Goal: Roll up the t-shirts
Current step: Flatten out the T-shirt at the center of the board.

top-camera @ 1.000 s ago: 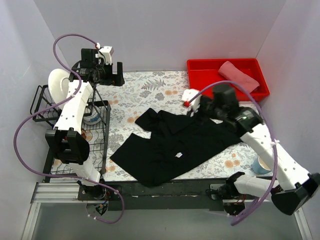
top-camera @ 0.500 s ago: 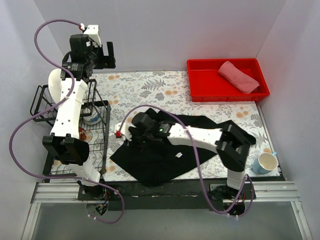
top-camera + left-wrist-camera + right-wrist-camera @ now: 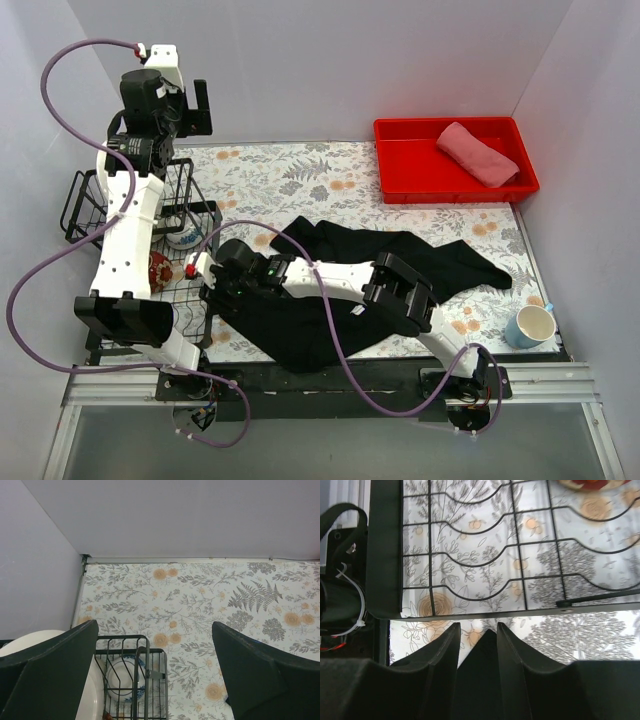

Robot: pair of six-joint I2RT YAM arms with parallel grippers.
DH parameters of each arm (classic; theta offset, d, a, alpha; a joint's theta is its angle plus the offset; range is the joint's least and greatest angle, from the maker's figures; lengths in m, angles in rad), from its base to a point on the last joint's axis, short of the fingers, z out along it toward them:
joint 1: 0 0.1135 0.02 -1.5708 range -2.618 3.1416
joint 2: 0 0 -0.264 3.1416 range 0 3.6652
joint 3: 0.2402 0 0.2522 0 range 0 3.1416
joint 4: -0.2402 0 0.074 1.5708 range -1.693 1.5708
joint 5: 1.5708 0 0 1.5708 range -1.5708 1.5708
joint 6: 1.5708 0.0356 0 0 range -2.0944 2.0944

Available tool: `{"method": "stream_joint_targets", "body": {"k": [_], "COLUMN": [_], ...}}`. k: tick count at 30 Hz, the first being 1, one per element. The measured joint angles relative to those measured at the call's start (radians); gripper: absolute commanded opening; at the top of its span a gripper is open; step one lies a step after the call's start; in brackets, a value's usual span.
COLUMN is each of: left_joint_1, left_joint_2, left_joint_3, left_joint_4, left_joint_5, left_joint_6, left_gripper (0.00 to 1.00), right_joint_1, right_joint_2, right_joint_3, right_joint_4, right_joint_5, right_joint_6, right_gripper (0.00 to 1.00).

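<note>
The black t-shirt (image 3: 400,250) lies spread and rumpled across the middle of the floral tablecloth. My right gripper (image 3: 212,283) reaches far left to the shirt's left corner, beside the wire rack. In the right wrist view the gripper (image 3: 478,627) has its fingers nearly together with the pointed corner of black cloth (image 3: 487,680) between them. The salmon-pink t-shirt (image 3: 478,152) lies rolled in the red bin (image 3: 400,165) at the back right. My left gripper (image 3: 190,105) is raised high at the back left, open and empty, also seen in its wrist view (image 3: 155,630).
A black wire dish rack (image 3: 200,215) stands at the left edge, holding a white plate (image 3: 30,640) and a blue-patterned bowl (image 3: 117,680). Its grid fills the upper half of the right wrist view (image 3: 520,555). A light-blue mug (image 3: 530,325) stands at the front right.
My right arm swung from the back right across the shirt to its left corner, and the fingers now sit around that corner. My left arm rose higher and moved left.
</note>
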Motion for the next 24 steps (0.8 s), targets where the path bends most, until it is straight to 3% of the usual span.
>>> {"method": "stream_joint_targets", "body": {"k": [24], "left_joint_1": [0.037], "left_joint_2": [-0.034], "left_joint_3": [-0.093], "left_joint_4": [-0.01], "left_joint_5": [0.023], "left_joint_6": [-0.005], "left_gripper": [0.98], "right_joint_1": [0.022], "right_joint_2": [0.08], "right_joint_3": [-0.009], "right_joint_4": [0.009], "right_joint_5": [0.074], "right_joint_6": [-0.058], "right_gripper": [0.4]}}
